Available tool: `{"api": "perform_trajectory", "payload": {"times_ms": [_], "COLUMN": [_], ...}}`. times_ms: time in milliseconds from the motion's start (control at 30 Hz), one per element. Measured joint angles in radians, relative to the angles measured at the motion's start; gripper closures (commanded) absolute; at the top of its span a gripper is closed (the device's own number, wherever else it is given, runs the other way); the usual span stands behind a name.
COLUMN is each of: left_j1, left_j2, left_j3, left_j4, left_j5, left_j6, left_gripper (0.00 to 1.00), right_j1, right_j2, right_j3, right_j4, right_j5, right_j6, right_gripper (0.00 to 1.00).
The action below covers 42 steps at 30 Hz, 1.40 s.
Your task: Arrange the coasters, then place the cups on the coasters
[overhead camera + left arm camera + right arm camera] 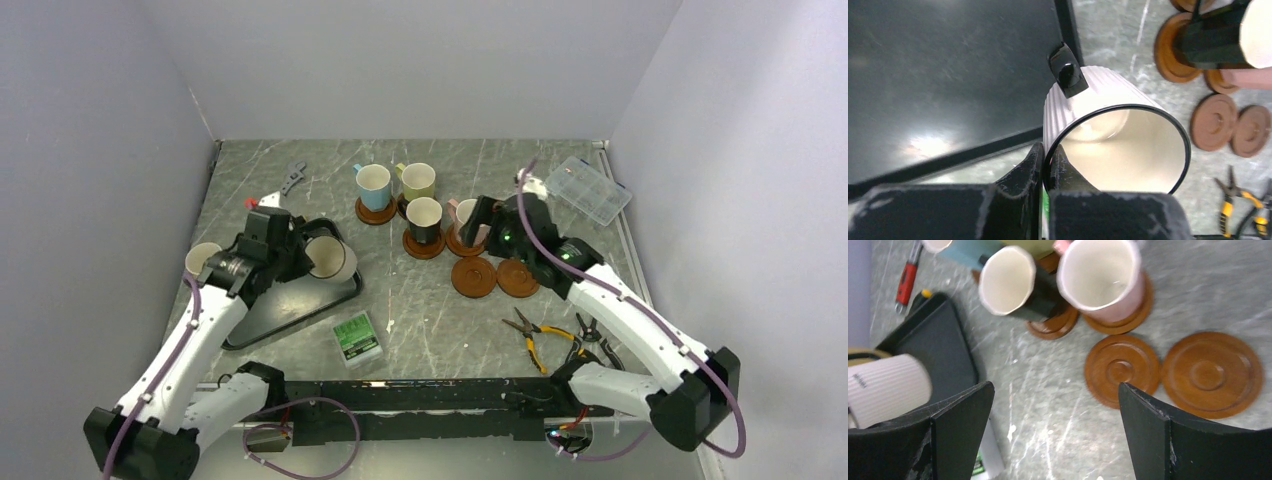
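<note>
My left gripper (1048, 150) is shut on the rim of the white ribbed cup (1098, 95), one finger inside and one outside. The cup (330, 258) is tilted over the black tray's right edge. A yellow cup (203, 258) stands at the tray's left. The light blue cup (373, 186), black cup (424, 222) and pink cup (1100, 275) each sit on a coaster; the olive cup (417, 181) stands behind them. Two bare coasters (1120, 371) (1212, 374) lie side by side. My right gripper (1055, 386) hangs open above the table beside them, holding nothing.
The black tray (300, 310) lies at the left. A green and white box (357, 337) lies near the front, pliers (535, 335) at the front right, a clear plastic case (594, 188) at the back right, and a wrench (293, 178) at the back left.
</note>
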Motion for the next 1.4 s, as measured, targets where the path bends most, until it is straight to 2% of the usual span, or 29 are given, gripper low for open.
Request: {"api": "perform_trajectory", "payload": {"times_ms": [133, 333, 533, 733, 867, 933, 1033, 1100, 1167, 1200, 1267, 1333, 1400], "left_j1": [-0.118, -0.317, -0.496, -0.581, -0.606, -0.612, -0.615, -0.618, -0.618, -0.618, -0.62, -0.624, -0.624], "left_j2": [-0.045, 0.053, 0.166, 0.211, 0.211, 0.211, 0.217, 0.22, 0.22, 0.22, 0.216, 0.209, 0.2], "left_j3": [-0.045, -0.049, -0.02, 0.003, 0.003, 0.003, 0.003, 0.003, 0.002, 0.0, -0.003, -0.014, -0.024], "left_j4": [-0.006, -0.018, -0.017, 0.005, 0.024, 0.035, 0.049, 0.053, 0.07, 0.077, 0.103, 0.124, 0.149], "left_j5": [-0.042, -0.146, -0.227, -0.283, -0.309, -0.317, -0.32, -0.319, -0.317, -0.317, -0.312, -0.306, -0.283], "left_j6": [-0.196, -0.389, -0.523, -0.61, -0.655, -0.671, -0.681, -0.687, -0.69, -0.691, -0.686, -0.68, -0.669], "left_gripper": [0.97, 0.97, 0.97, 0.97, 0.97, 0.97, 0.97, 0.97, 0.97, 0.96, 0.87, 0.69, 0.55], "right_j1": [0.164, 0.341, 0.458, 0.504, 0.505, 0.505, 0.507, 0.516, 0.518, 0.52, 0.517, 0.512, 0.506], "right_j2": [0.083, 0.196, 0.32, 0.38, 0.428, 0.447, 0.469, 0.484, 0.495, 0.5, 0.512, 0.518, 0.518], "right_j3": [0.062, 0.124, 0.23, 0.255, 0.256, 0.256, 0.264, 0.282, 0.295, 0.303, 0.307, 0.307, 0.306], "right_j4": [-0.009, 0.002, 0.003, -0.021, -0.063, -0.075, -0.082, -0.087, -0.087, -0.093, -0.113, -0.124, -0.145], "right_j5": [0.055, 0.074, 0.109, 0.168, 0.224, 0.241, 0.26, 0.27, 0.273, 0.282, 0.302, 0.303, 0.312], "right_j6": [0.044, 0.076, 0.079, 0.1, 0.122, 0.127, 0.133, 0.135, 0.132, 0.124, 0.109, 0.1, 0.093], "right_gripper": [0.06, 0.09, 0.12, 0.27, 0.39, 0.51, 0.62, 0.77, 0.96, 1.0, 1.0, 1.0, 1.0]}}
